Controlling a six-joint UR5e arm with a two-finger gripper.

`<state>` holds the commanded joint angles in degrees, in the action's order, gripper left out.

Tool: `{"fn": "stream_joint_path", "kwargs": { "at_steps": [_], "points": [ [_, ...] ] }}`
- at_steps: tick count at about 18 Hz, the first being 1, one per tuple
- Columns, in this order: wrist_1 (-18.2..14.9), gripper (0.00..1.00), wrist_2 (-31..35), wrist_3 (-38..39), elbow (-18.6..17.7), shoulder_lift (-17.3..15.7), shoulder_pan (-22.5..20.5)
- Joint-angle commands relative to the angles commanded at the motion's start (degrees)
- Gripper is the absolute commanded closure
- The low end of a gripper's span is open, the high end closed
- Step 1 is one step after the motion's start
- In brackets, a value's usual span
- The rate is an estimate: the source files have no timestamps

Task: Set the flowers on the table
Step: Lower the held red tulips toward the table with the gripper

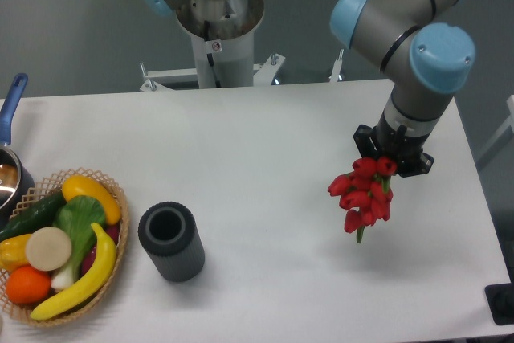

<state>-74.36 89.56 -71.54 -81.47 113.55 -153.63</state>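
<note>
One hand [392, 165] clamped on the flowers [363, 192] above the table [265, 158]; no legible writing.

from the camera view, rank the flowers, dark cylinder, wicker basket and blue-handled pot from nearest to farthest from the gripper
1. The flowers: hanging right at the gripper, on the right of the table.
2. The dark cylinder: left of centre, near the front.
3. The wicker basket: farther left, holding toy fruit.
4. The blue-handled pot: at the far left edge.
</note>
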Motion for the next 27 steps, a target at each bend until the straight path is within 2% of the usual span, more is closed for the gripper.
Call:
{"fn": "stream_joint_path", "kwargs": {
  "at_steps": [8,13,21,23,27],
  "points": [
    [0.0,1.0,-0.4,0.4,0.1,1.2,0.3],
    [0.0,0.89,-0.7,0.3,-0.2,3.4,1.5],
    [-0.1,0.51,-2.9,0.4,-1.0,4.1,1.8],
    [0.0,0.45,-3.1,0.6,-1.2,4.3,1.9],
    [0.3,0.0,-3.0,0.6,-1.6,5.2,2.7]
  ]
}}
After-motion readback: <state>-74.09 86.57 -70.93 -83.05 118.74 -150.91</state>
